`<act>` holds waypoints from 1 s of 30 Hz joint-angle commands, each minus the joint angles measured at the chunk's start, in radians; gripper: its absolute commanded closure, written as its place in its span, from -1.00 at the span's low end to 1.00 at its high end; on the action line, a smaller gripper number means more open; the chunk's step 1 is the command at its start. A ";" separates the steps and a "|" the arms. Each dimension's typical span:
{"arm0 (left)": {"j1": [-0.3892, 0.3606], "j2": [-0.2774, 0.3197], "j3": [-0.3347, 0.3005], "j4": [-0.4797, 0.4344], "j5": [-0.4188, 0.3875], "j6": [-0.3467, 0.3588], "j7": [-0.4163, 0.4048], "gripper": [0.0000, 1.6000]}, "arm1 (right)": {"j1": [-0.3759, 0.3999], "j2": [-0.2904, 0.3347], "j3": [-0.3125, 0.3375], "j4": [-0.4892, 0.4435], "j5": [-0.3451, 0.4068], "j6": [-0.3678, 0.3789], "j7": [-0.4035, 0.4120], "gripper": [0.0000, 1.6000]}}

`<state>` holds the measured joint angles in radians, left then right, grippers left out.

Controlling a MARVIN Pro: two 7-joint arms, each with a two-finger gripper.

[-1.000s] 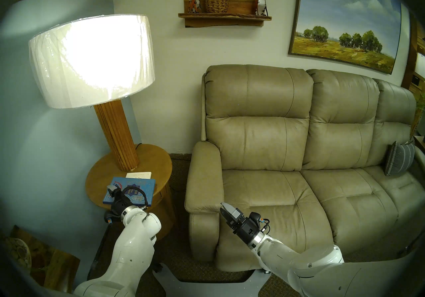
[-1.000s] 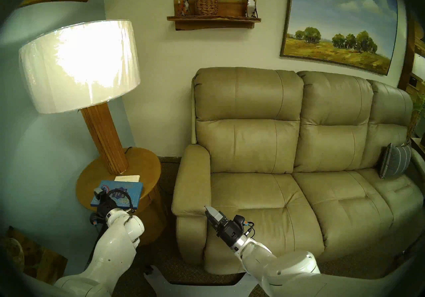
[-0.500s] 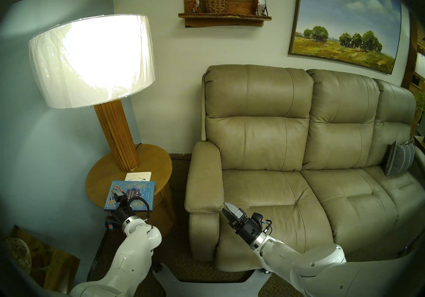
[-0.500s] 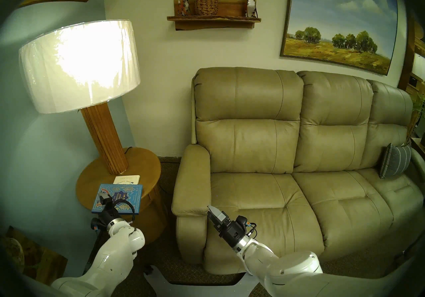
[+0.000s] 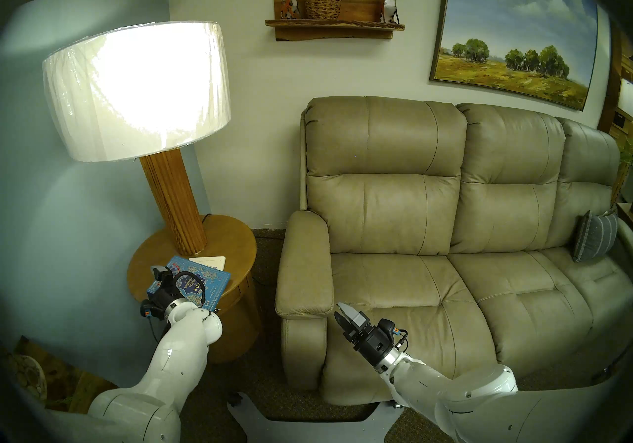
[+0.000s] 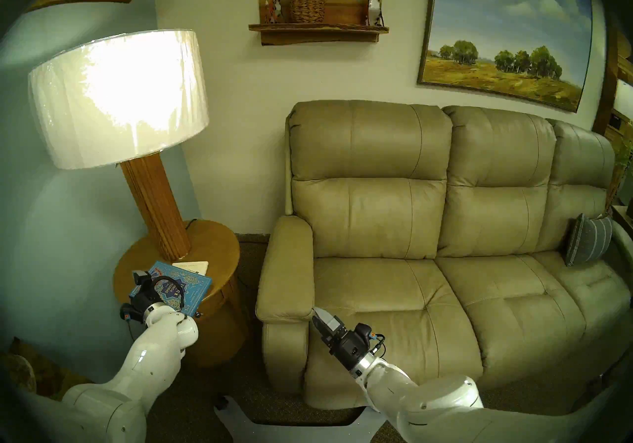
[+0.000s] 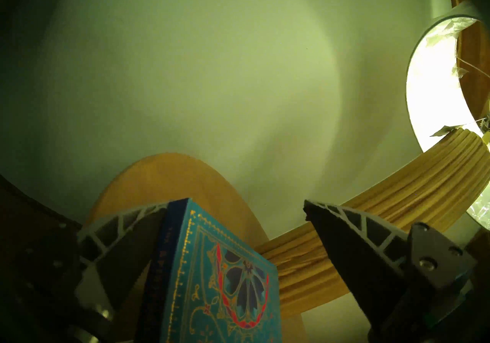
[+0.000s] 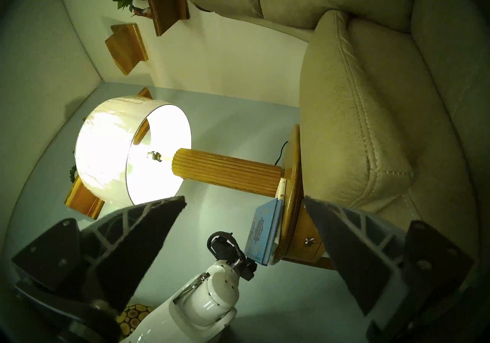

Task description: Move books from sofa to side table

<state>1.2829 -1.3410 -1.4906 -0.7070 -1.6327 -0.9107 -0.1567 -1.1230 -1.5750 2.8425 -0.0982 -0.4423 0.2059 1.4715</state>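
Your blue Rumi hardcover lies on the side table, at its front edge, overlapping the cream-white book that sits beside the wooden lamp base. The sofa seat shows no books left.

Your left gripper stands open around the blue book's corner: one finger touches the spine side, the other is well apart from the cover, so nothing is clamped. Your right gripper is also spread wide and empty, hovering just beside the front of the sofa armrest.

Judge the hardcover as stiff, fairly heavy and smooth-faced; it should slide easily on the wood. If you regrip, pinch across the boards near the spine, where it cannot flop open.

Against half a second ago, the blue book has turned, its near-left corner swung toward the table's left edge and farther over the cream one, and your left wrist has shifted left with it. The right arm has barely moved.
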 commanded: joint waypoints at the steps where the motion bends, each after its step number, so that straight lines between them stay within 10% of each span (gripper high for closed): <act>1: -0.116 0.044 0.061 0.119 0.081 -0.001 0.023 -1.00 | 0.003 -0.001 0.002 -0.004 0.002 -0.002 0.012 -1.00; 19: -0.218 0.052 0.185 0.365 0.248 -0.049 0.031 -1.00 | -0.001 0.001 0.009 -0.003 -0.001 0.002 0.012 -1.00; 30: -0.222 0.047 0.102 0.329 0.186 -0.049 -0.014 -1.00 | -0.004 0.005 0.013 -0.007 0.001 0.002 0.012 -1.00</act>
<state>1.0747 -1.2992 -1.3197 -0.2966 -1.3976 -0.9489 -0.1184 -1.1293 -1.5701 2.8549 -0.1004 -0.4425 0.2110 1.4716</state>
